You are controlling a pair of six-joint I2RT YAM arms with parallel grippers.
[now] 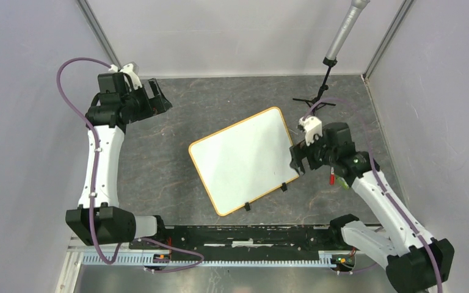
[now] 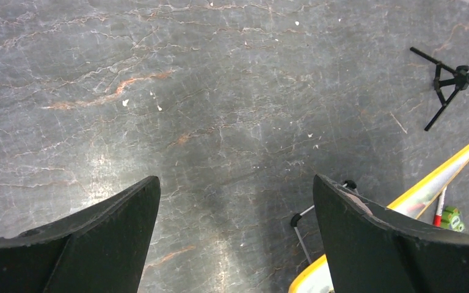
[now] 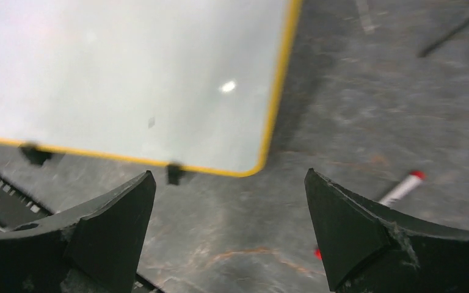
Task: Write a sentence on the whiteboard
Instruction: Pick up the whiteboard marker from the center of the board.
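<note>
Far left, the left gripper (image 1: 159, 101) hangs released, jaws wide over bare table (image 1: 159, 171), well apart from everything. The whiteboard (image 1: 244, 160) stands tilted mid-table, long axis slanting from near-left to far-right, clips on its near edge, surface blank. At its right corner the right gripper (image 1: 298, 160) hovers, also spread and holding nothing. A red-capped marker (image 1: 331, 177) lies on the table just right of that gripper, off the board. The right arm is clearly nearer, so the pickup likely falls to it.
</note>
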